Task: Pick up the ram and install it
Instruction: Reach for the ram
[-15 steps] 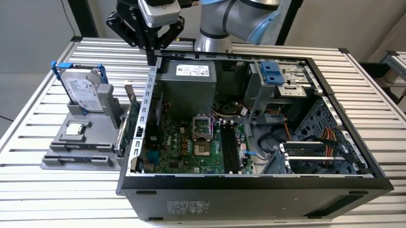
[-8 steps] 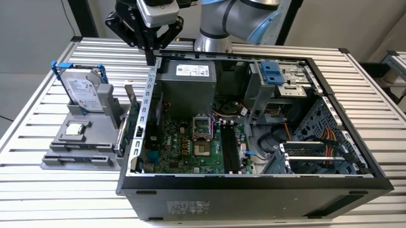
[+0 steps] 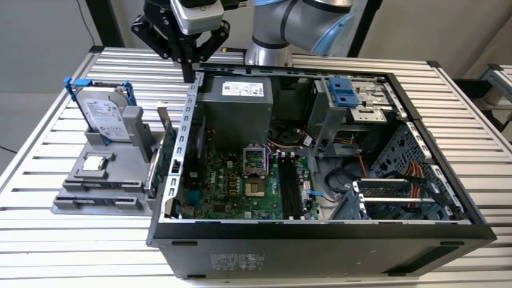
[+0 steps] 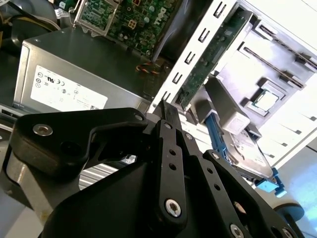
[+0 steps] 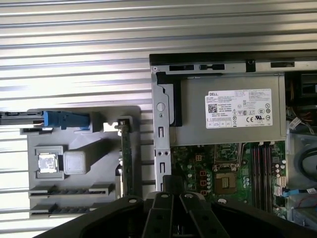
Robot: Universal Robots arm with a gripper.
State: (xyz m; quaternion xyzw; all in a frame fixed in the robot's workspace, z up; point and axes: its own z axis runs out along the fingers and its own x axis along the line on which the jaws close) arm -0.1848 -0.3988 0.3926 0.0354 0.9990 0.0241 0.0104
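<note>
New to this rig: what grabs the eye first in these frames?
The open computer case, motherboard exposed, lies on the slatted table and dominates the exterior view. The black end effector hangs over the case's far corner at the exterior view's left, shut and empty. Beside the case, a gray fixture holds an upright hard drive in a blue bracket.

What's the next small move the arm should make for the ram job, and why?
Probably open the end effector: it looks shut with nothing in it, so it can't grasp anything yet. It hangs above a corner of the computer case, beside the power supply, away from the grey parts holder and the motherboard's memory slots.
</note>
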